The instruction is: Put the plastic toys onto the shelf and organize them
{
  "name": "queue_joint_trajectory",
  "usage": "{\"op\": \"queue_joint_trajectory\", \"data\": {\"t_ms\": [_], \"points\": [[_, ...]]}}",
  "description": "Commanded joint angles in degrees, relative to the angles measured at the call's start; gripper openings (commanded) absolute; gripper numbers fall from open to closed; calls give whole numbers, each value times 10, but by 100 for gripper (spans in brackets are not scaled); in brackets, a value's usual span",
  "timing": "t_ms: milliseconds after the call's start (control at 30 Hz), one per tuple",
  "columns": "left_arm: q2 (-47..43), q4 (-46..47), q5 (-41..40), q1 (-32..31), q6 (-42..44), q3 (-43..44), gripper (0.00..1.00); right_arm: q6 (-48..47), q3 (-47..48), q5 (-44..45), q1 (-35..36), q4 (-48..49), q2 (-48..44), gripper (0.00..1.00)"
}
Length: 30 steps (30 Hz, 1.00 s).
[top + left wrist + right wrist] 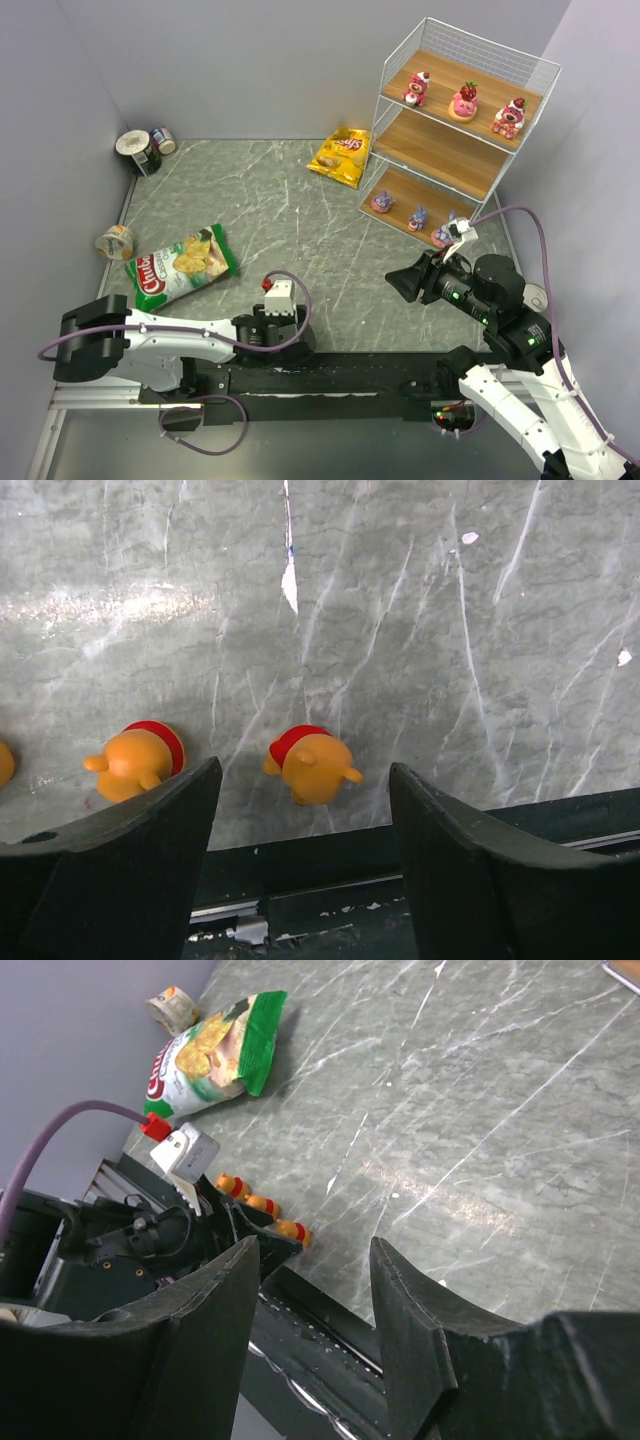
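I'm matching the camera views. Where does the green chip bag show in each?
Top external: green chip bag left of centre.
Left wrist: not in view.
Right wrist: the bag is upper left.
Shared landmark: small can beside it, in both those views.

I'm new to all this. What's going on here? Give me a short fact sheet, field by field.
Shelf, top board: three strawberry toys
Bottom board: three purple toys
Table, near edge: three orange toys
Left pincer: open, aimed at one orange toy
Right pincer: open, holding nothing
Elsewhere: green chip bag, yellow chip bag, tins
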Motion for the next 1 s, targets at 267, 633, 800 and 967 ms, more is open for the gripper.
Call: {"op": "queue_joint_trajectory", "data": {"t_ms": [267, 633, 800, 967], "points": [[11, 133, -27, -11, 22, -52, 65, -3, 16, 14, 4, 1, -4, 55], [57, 158, -52, -40, 3, -69, 64, -2, 10, 25, 4, -3, -12, 55], [72, 146, -63, -49, -15, -65, 58, -2, 8, 27, 3, -4, -14, 55], [61, 145, -69, -49, -26, -72, 49, -2, 8, 30, 2, -7, -16, 55]]}}
